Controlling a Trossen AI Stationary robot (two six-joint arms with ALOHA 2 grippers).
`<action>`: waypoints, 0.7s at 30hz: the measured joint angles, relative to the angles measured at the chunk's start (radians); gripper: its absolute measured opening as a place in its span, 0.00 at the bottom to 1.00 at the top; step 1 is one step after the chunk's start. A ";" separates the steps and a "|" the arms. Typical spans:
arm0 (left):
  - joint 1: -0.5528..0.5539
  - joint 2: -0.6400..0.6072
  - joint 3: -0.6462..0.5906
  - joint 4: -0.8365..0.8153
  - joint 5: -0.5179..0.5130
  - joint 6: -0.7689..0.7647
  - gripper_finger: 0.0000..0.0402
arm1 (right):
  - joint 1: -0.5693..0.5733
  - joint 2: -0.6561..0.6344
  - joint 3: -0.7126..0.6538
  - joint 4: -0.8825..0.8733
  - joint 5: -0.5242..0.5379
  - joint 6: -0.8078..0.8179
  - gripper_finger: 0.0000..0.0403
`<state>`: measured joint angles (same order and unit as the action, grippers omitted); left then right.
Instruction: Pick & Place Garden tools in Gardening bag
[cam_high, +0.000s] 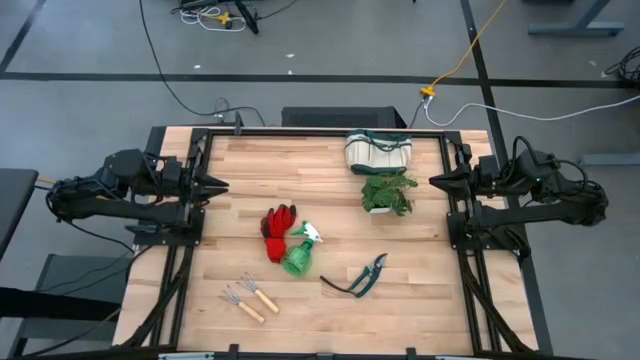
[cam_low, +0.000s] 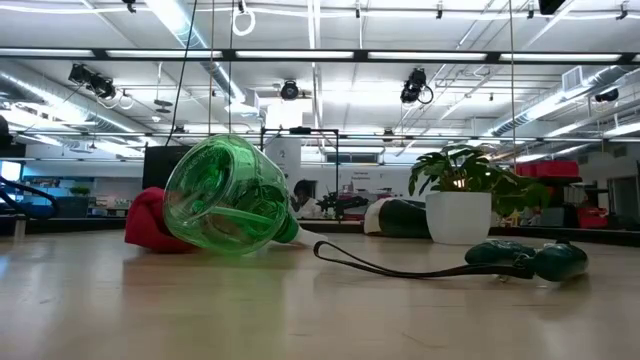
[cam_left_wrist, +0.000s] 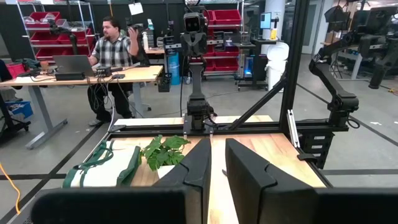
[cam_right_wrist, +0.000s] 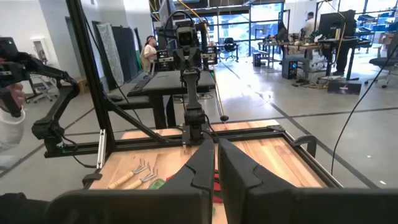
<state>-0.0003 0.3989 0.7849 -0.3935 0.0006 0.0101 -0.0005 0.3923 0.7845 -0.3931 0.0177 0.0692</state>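
The garden tools lie on the wooden table. Red gloves (cam_high: 279, 228) lie at the middle, and a green spray bottle (cam_high: 300, 252) lies on its side against them. Green-handled pruning shears (cam_high: 360, 278) lie to the right, nearer the front. Two wooden-handled mini rakes (cam_high: 250, 295) lie at the near left. The cream gardening bag (cam_high: 380, 152) with green trim lies at the far edge. My left gripper (cam_high: 218, 184) is slightly open at the left edge, above the table and pointing level. My right gripper (cam_high: 435, 180) is shut at the right edge, also level. Both hold nothing.
A leafy plant in a white pot (cam_high: 388, 193) stands just in front of the bag. Black frame rails (cam_high: 320, 130) run round the table's far and side edges. Bare wood shows between the tools and each gripper. A person sits at a desk (cam_left_wrist: 112, 43) beyond the table.
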 joint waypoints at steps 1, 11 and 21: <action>0.000 0.000 0.000 0.000 0.000 0.000 0.14 | 0.000 0.000 0.000 0.000 0.000 0.000 0.06; 0.000 0.000 0.000 0.000 0.000 0.000 0.14 | 0.000 0.000 0.000 0.002 0.001 -0.053 0.06; 0.000 0.000 0.000 0.000 0.000 0.000 0.14 | 0.000 0.000 0.000 0.011 0.000 0.001 0.06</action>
<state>-0.0004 0.3990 0.7849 -0.3931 0.0006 0.0097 -0.0004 0.3923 0.7845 -0.3820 0.0180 0.0700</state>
